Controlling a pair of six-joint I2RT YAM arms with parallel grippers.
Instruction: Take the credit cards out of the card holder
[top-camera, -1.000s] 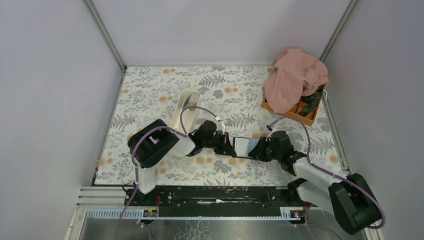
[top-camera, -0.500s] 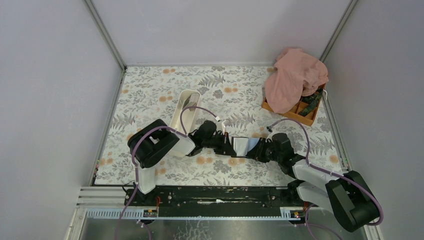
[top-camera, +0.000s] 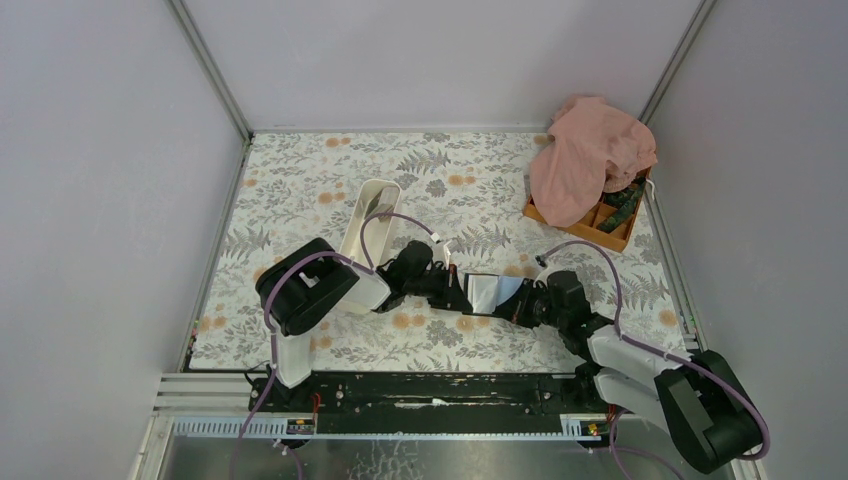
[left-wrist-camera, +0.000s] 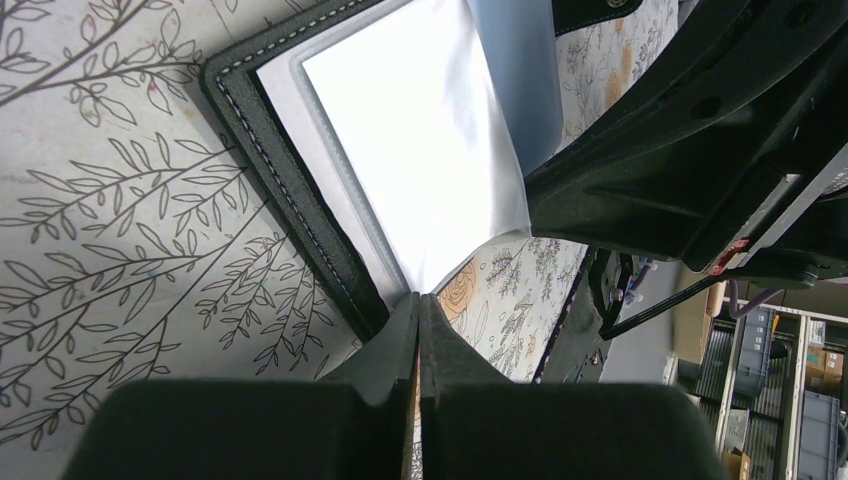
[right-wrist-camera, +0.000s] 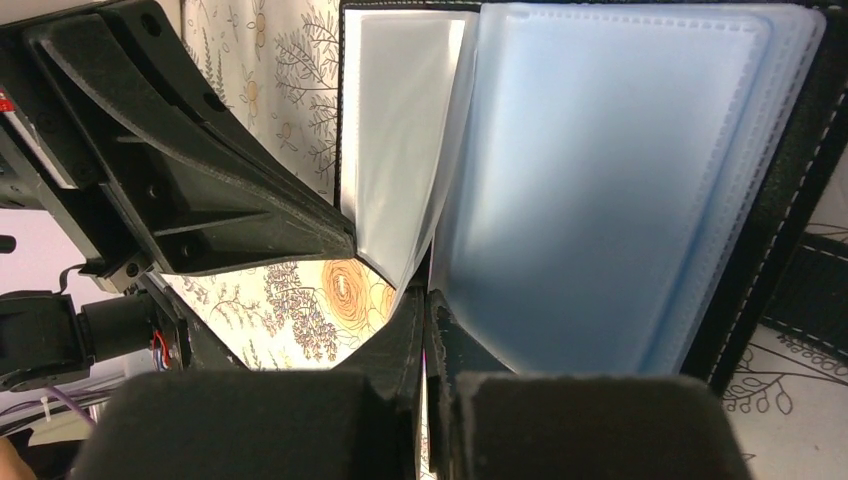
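Floral cloth (top-camera: 300, 180) bears the open holder (top-camera: 488, 291) between our left gripper (left-wrist-camera: 418, 300) and right gripper (right-wrist-camera: 425, 295), both pinched shut on its edges.

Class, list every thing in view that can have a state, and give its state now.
card holder: open, clear sleeves fanned
left gripper: shut, tips at the holder's edge
right gripper: shut, tips at the sleeves
white tray: upright
orange box: partly covered by pink cloth

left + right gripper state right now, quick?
Left gripper: jaws shut at the edge of the card holder; grip cannot be told.
Right gripper: jaws shut at the clear sleeves; grip cannot be told.
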